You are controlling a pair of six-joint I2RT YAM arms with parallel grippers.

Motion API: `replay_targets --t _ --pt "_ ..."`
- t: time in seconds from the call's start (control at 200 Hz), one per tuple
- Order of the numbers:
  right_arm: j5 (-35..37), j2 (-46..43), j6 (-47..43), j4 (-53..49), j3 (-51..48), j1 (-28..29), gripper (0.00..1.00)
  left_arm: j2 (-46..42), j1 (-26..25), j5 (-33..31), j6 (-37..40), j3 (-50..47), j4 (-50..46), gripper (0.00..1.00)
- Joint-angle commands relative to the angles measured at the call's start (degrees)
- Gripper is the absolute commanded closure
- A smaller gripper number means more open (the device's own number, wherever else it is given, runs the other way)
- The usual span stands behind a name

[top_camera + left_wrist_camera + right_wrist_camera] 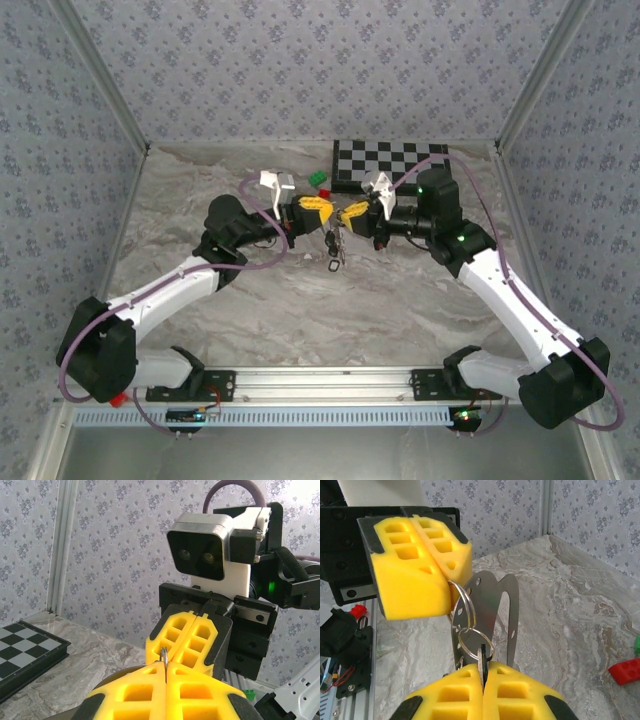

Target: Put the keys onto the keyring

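Above the counter, the left end effector squeezes the keyring and the right end effector squeezes a key. A crooked pull could drop it.

This is looking like a robotics lab cell rather than a lived-in room. A left arm and a right arm are sitting bolted to an aluminium rail running along the near edge of a marble-patterned table, with a slotted cable duct lying just in front. Bare metal posts are rising at the far corners, and flat wallpapered panels are closing in the table on three sides. A black-and-white chequered board is lying at the far edge.
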Motion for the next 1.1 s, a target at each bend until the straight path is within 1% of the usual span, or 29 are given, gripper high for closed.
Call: replay_targets --t 0.0,0.11,0.29,0.335,0.42,0.445,0.52,0.68,0.825,1.095 --pt "-0.60 0.65 -4.01 -5.46 2.40 1.92 1.00 -1.14 -0.49 -0.56 -1.21 0.59 6.14 1.00" --pt "0.63 1.32 -5.96 -8.23 3.49 3.53 1.00 -0.75 -0.51 -0.47 -1.57 0.51 6.85 1.00" --pt "1.15 1.77 -6.95 -9.43 4.48 3.93 1.00 -0.75 -0.62 -0.24 -1.53 0.41 7.13 1.00" --pt "1.73 1.61 -6.94 -9.55 4.57 3.88 0.93 -0.75 -0.66 -0.02 -1.44 0.30 7.06 1.00" --pt "2.29 1.05 -6.21 -9.62 4.34 3.48 0.92 -0.83 -0.61 -0.02 -1.13 0.22 6.86 1.00" --pt "2.21 0.82 -5.74 -9.32 4.04 3.09 0.93 -0.91 -0.60 0.13 -1.01 0.16 6.69 1.00" --pt "1.90 -0.54 -4.23 -7.39 2.85 1.93 1.00 -1.00 -0.61 -0.08 -0.50 0.14 6.10 1.00" --pt "0.25 -2.44 -2.23 -3.92 0.95 0.02 1.00 -0.75 -0.62 0.43 -0.21 0.15 5.75 1.00" --pt "-0.19 -2.04 -2.38 -4.18 1.81 -0.08 1.00 0.07 -1.03 2.11 -0.23 0.85 5.31 1.00" --pt "-0.28 -2.17 -3.24 -5.46 3.55 -0.17 1.00 0.65 -1.49 2.96 3.23 1.94 0.49 1.00"
